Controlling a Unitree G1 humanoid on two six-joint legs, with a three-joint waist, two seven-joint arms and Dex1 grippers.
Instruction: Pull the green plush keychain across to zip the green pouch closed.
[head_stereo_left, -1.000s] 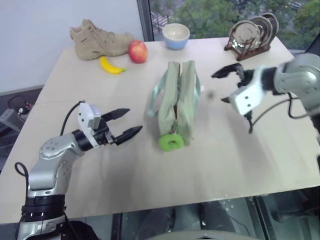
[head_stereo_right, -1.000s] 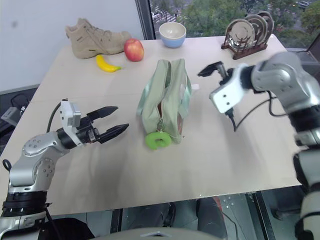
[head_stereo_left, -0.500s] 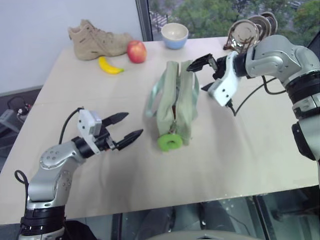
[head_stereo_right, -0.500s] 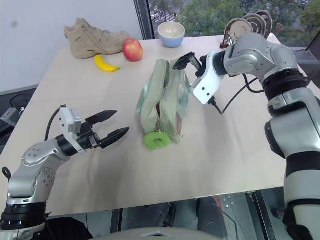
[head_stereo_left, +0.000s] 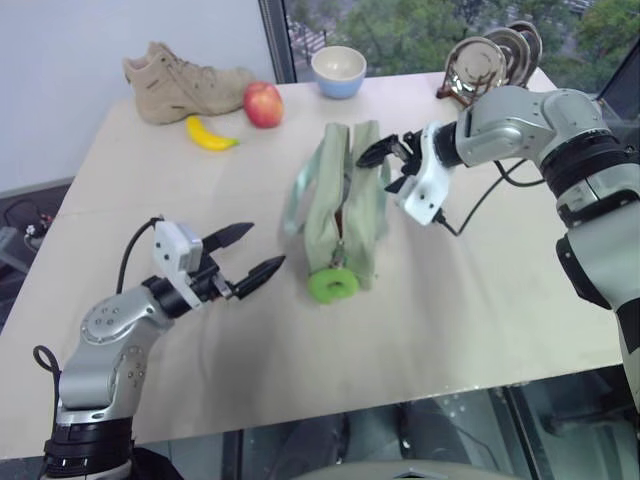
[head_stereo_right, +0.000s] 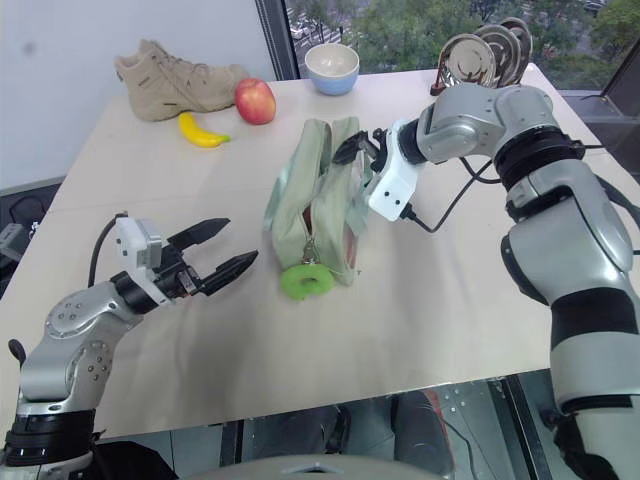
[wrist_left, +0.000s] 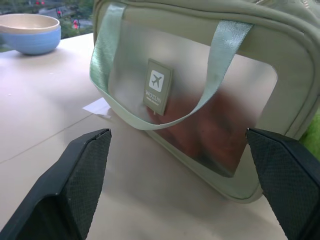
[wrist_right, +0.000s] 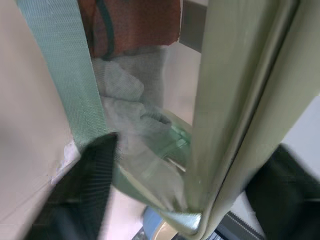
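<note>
1. Right tool (head_stereo_left: 388, 168): fingers straddle the far top edge of the green pouch (head_stereo_left: 340, 210); whether it grips, I cannot tell.
2. Left tool (head_stereo_left: 248, 255): released, level, green plush keychain (head_stereo_left: 333, 286) just beyond its tips.
3. Counter (head_stereo_left: 480, 290).

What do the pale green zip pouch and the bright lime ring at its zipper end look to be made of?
The pale sage-green pouch: soft matte leather-like material that stands upright, with a glossy, see-through side panel, apparently plastic, and webbing straps. The lime-green ring keychain: fuzzy plush, seemingly stuffed.
</note>
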